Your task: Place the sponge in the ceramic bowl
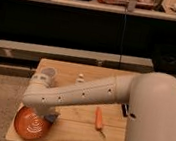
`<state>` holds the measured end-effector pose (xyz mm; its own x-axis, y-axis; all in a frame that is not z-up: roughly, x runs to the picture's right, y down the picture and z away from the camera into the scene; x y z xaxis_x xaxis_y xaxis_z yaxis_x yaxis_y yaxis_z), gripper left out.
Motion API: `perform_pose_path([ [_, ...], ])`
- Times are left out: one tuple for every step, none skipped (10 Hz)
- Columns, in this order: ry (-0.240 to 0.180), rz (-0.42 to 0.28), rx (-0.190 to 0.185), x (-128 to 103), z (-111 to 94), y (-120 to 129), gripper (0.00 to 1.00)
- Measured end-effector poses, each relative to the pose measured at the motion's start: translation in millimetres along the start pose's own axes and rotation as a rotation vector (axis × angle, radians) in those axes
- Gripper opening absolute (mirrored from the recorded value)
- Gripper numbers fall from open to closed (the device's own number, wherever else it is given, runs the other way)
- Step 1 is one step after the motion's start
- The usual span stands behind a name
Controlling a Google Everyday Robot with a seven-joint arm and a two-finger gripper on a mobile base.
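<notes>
In the one camera view, the ceramic bowl (pixel 30 125) sits at the near left corner of the table (pixel 79 129), and I take all places from it. The arm reaches across from the right and bends down just above the bowl. The gripper (pixel 49 113) hangs over the bowl's right rim, mostly hidden under the wrist, and I cannot tell whether it is spread or closed. At that same rim I see a small bluish patch, which I take for the sponge (pixel 52 116). I cannot say if it is held, resting on the rim, or lying on the table just beside. Behind the bowl stands a whitish cup (pixel 48 72), and well to the right lies a carrot (pixel 98 118). If the gripper carries the sponge, I think it should go low over the white rings in the bowl's middle and release only there, because at the rim the sponge may tip out
</notes>
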<state>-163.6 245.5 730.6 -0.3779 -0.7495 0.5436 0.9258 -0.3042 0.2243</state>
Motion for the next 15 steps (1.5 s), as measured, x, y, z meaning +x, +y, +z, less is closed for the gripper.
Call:
perform_pose_path([
  [-0.003,-0.006,-0.001,-0.6,0.3,-1.9,0.02],
  [-0.007,-0.007,-0.002,-1.7,0.6,-2.0,0.02],
  [-0.009,-0.009,-0.004,-2.2,0.7,-1.8,0.02],
  [-0.011,-0.012,-0.005,-2.9,0.7,-2.3,0.02],
  [-0.013,-0.015,-0.005,-3.5,0.7,-3.3,0.02],
  [-0.016,-0.019,-0.005,-4.2,0.9,-4.5,0.02],
  [-0.019,-0.023,-0.005,-5.2,1.0,-5.8,0.02],
  [-0.022,-0.026,-0.006,-6.1,1.1,-6.3,0.02],
  [-0.023,-0.027,-0.006,-6.7,1.2,-6.5,0.02],
  [-0.026,-0.030,-0.006,-7.5,0.8,-7.4,0.02],
  [-0.028,-0.031,-0.006,-8.1,0.7,-7.6,0.02],
  [-0.029,-0.032,-0.007,-8.9,0.5,-7.5,0.02],
  [-0.031,-0.033,-0.008,-9.7,0.4,-7.8,0.02],
  [-0.033,-0.035,-0.009,-10.6,0.3,-8.3,0.02],
  [-0.035,-0.036,-0.009,-11.0,0.2,-8.6,0.02],
])
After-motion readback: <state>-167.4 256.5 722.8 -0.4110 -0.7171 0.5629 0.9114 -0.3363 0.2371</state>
